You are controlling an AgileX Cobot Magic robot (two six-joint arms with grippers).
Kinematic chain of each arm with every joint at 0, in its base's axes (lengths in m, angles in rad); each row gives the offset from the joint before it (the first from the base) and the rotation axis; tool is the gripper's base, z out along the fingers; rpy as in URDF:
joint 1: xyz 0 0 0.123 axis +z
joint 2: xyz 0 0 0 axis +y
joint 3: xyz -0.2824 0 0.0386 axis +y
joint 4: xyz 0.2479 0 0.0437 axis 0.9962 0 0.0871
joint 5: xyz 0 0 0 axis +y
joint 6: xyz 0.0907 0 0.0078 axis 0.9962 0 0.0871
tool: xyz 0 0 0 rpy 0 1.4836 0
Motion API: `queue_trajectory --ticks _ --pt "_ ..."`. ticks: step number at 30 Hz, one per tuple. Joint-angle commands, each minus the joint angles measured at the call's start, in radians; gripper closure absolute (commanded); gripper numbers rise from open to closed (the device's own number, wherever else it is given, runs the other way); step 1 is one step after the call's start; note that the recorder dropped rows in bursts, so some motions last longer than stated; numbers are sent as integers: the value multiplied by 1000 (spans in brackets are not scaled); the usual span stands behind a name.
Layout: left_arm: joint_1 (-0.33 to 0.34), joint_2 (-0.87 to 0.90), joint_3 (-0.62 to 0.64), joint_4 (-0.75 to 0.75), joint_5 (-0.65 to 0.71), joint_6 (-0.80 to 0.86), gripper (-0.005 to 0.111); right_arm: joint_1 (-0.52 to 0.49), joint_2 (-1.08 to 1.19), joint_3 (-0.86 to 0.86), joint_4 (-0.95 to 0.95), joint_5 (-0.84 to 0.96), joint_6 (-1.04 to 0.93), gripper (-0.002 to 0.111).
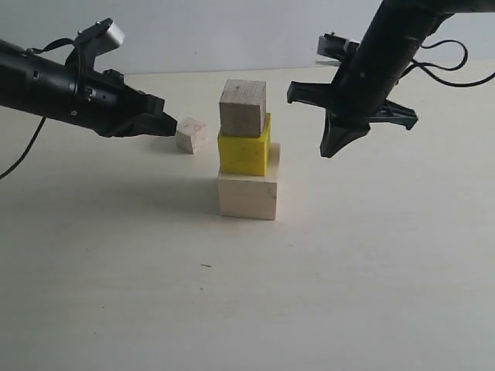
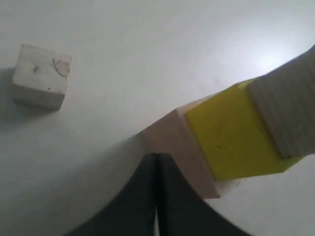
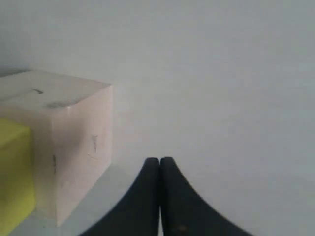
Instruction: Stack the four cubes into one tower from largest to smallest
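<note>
Three cubes stand stacked mid-table: the large pale wood cube point(image 1: 247, 195) at the bottom, the yellow cube point(image 1: 244, 151) on it, the small wood cube point(image 1: 243, 107) on top. The smallest wood cube point(image 1: 190, 134) lies alone on the table to the stack's left. My left gripper point(image 1: 168, 124) is shut and empty, its tip just left of the smallest cube point(image 2: 41, 76). My right gripper point(image 1: 331, 147) is shut and empty, hanging in the air right of the stack. The right wrist view shows the large cube point(image 3: 69, 142) and a sliver of the yellow cube point(image 3: 15, 177).
The pale table point(image 1: 348, 270) stretches wide in front of and beside the stack. A white wall point(image 1: 232, 31) runs behind the table's far edge. A black cable point(image 1: 456, 73) trails from the right arm.
</note>
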Motion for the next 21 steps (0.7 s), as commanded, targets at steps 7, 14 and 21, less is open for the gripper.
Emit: queue_trajectory --ticks 7,14,21 --pt "9 -53 57 -74 7 73 107 -5 57 4 228 -94 -73 108" --pt "9 -55 57 -70 19 73 107 -12 57 4 231 -139 -73 108" --pt "9 -55 57 -66 27 73 107 -68 57 4 238 -123 -13 108"
